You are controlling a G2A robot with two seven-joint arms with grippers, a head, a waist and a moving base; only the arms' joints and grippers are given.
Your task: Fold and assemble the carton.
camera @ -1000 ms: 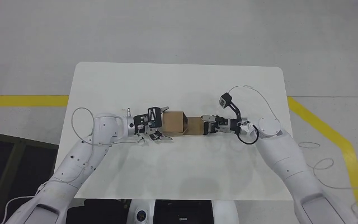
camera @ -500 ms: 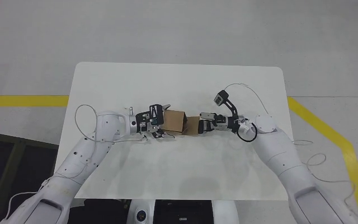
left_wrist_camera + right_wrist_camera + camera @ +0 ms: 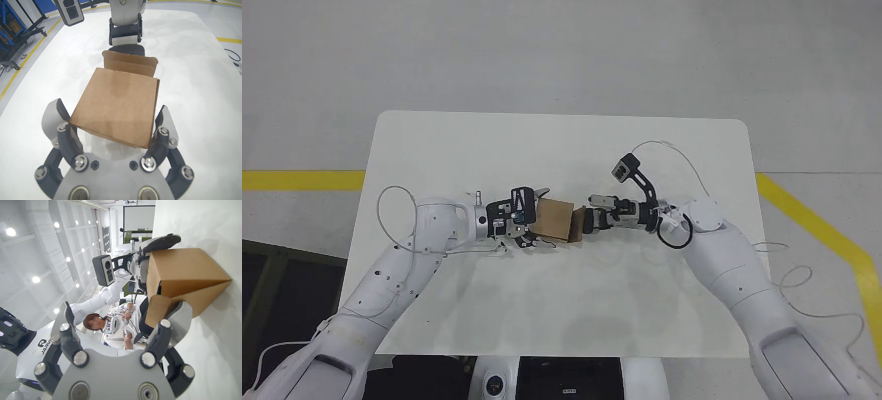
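on the table (image 3: 442,150), carton (image 3: 554,217) lies sideways, flap (image 3: 130,64) toward right gripper (image 3: 592,221).

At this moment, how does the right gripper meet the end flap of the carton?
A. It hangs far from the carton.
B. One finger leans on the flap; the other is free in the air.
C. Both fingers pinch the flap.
B: the right gripper is open, one finger lies against the flap of the carton, and the other finger touches nothing.

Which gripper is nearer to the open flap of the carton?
Right. The right gripper is at the flap, one finger against it; the left gripper is open around the carton at the opposite end.
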